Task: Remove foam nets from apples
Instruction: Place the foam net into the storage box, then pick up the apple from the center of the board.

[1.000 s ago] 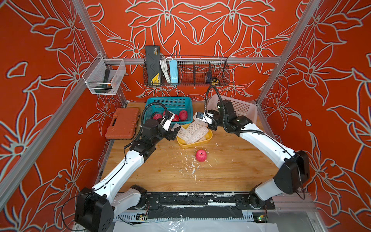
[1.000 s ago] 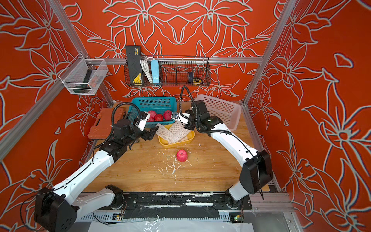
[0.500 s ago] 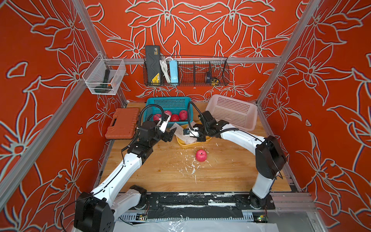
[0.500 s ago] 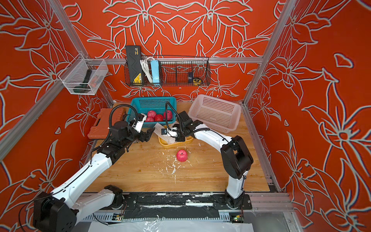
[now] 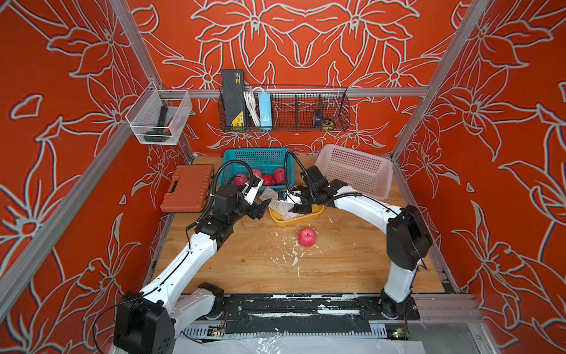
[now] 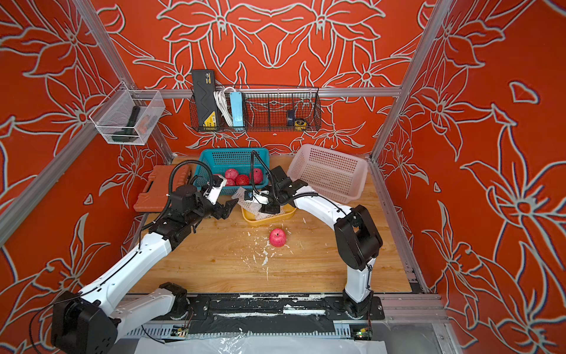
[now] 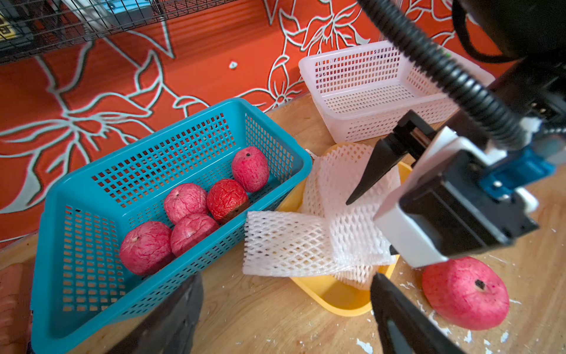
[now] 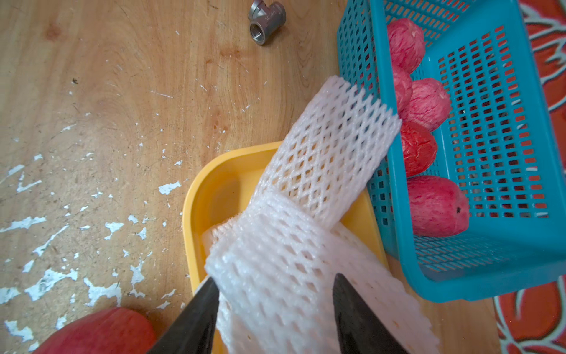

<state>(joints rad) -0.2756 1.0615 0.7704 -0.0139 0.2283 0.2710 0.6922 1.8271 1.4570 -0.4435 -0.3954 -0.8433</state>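
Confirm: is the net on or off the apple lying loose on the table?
Off: the apple shows bare red skin, no white mesh around it.

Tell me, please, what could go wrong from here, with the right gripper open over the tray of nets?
1. One foam net overhangs the rim of the yellow tray and leans on the blue basket; it may slide onto the table.
2. The right gripper straddles the top net; rising, it may drag that net out.
3. The bare apple lies loose near the tray; a sweeping arm could roll it.
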